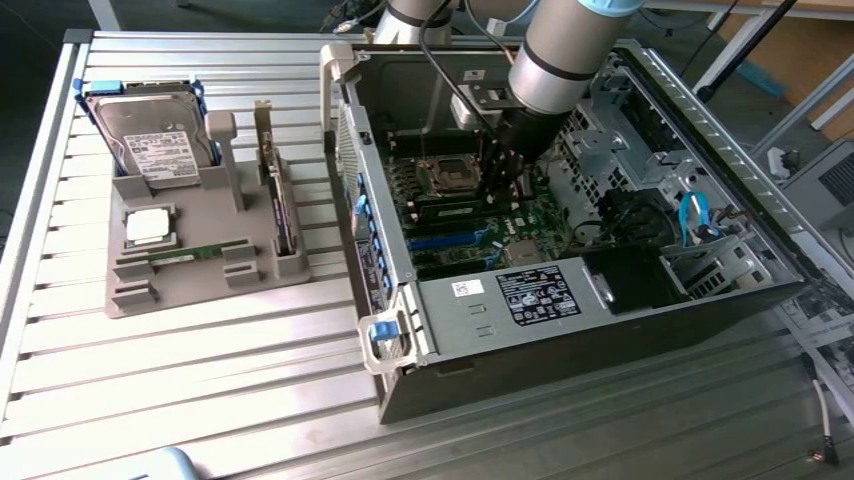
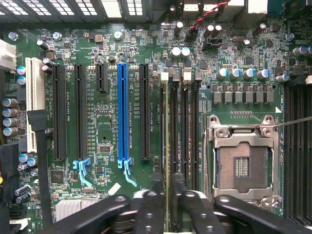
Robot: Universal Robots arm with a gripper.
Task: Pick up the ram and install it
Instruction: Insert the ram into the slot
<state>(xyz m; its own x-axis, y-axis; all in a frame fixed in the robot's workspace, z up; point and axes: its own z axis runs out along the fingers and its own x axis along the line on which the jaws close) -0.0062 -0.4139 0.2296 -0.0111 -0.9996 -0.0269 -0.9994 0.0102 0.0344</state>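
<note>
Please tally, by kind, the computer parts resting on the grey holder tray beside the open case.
Silver-topped hard drive in blue rails: 1
Square silver processor chip: 1
Long, narrow green ram stick: 1
Dark expansion card standing on edge: 1
Total: 4

High exterior view; close wrist view; both share motherboard (image 2: 105,122).

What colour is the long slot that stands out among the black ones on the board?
The slot is bright blue, clearest in the wrist view.
</note>
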